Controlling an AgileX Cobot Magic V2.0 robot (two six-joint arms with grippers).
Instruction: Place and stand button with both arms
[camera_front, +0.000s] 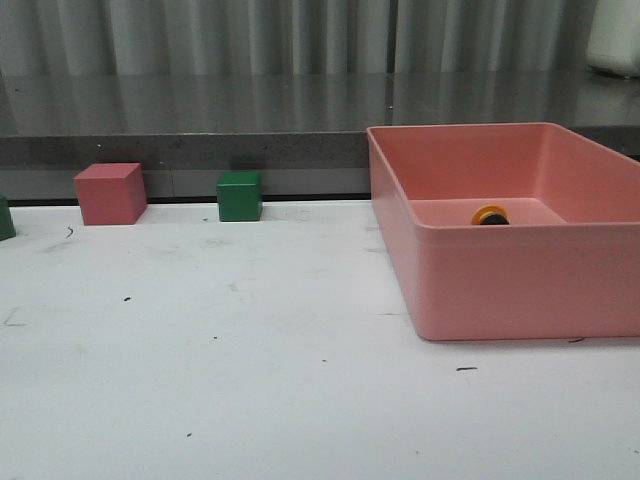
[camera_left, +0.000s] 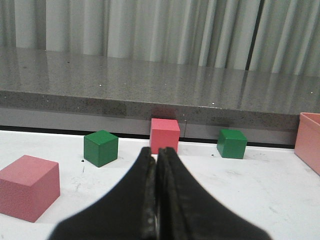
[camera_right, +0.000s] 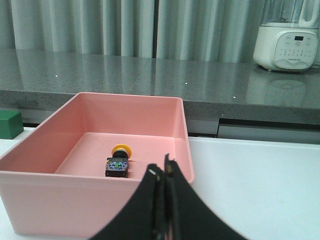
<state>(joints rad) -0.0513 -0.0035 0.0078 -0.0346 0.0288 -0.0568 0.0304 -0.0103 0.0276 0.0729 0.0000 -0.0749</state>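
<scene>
- L gripper (camera_left: 156, 200): fingers pressed together, nothing held, well above table (camera_front: 250, 350), facing blocks.
- R gripper (camera_right: 164, 205): closed, empty, near the pink bin (camera_right: 95, 210).
- Button (camera_right: 118, 161): lying on its side in bin, yellow cap toward far wall.

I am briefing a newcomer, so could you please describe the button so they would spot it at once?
Find the large pink bin on the table's right side. Lying alone on its floor is the button: a yellow-orange cap on a dark blocky base, unlike the plain red and green cubes outside.
</scene>
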